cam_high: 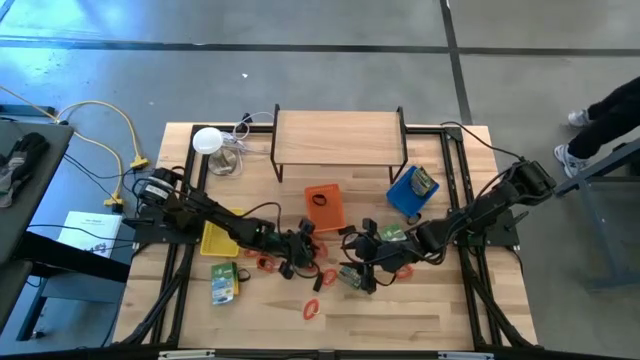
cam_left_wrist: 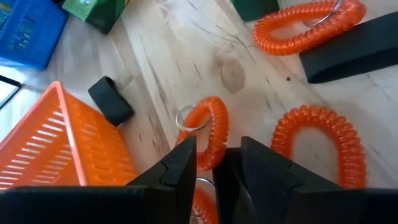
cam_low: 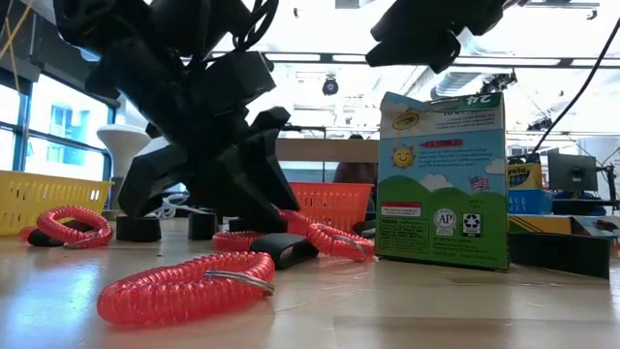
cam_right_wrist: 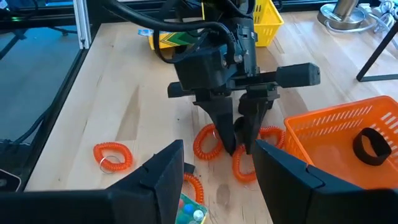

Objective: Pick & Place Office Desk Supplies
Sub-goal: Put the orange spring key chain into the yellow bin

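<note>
Left gripper (cam_right_wrist: 239, 146) partly open over red-orange coiled plastic loop (cam_left_wrist: 208, 134); right gripper (cam_right_wrist: 214, 171) released, waiting nearby. Orange slatted plastic tray (cam_high: 325, 208) holds one black band (cam_right_wrist: 371, 146); most loops unsorted.

You had one camera overhead, looking straight down on the whole table (cam_high: 330, 320). Another sat at tabletop level, close, facing the room. Each wrist camera looked past its own fingers; both shared the orange tray (cam_right_wrist: 336, 134) near the table's middle.

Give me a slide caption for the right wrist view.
Left pincer lowered over orange coil keyrings beside the orange tray.
</note>
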### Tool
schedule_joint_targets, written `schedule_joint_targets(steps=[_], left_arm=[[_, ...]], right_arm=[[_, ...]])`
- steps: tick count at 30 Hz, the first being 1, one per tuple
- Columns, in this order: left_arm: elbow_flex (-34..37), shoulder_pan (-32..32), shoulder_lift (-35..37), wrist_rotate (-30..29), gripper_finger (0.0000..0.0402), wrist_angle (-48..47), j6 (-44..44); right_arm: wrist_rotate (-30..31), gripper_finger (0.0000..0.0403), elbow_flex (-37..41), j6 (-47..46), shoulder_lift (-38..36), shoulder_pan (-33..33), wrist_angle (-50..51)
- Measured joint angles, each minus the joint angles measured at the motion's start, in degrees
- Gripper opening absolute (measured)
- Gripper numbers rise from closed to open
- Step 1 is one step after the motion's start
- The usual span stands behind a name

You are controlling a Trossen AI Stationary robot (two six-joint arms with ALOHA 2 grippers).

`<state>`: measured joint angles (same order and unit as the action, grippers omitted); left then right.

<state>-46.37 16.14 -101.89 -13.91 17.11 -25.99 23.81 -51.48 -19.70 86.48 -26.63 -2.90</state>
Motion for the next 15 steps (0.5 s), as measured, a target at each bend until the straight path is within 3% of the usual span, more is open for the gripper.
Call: schedule_joint_targets(steps=[15], left_arm=[[0.04,-1.68,-0.25,-1.26,0.0047,0.33,1.57]], right_arm=[[-0.1,0.018,0.0,-0.23,0.0,0.0,-0.85]])
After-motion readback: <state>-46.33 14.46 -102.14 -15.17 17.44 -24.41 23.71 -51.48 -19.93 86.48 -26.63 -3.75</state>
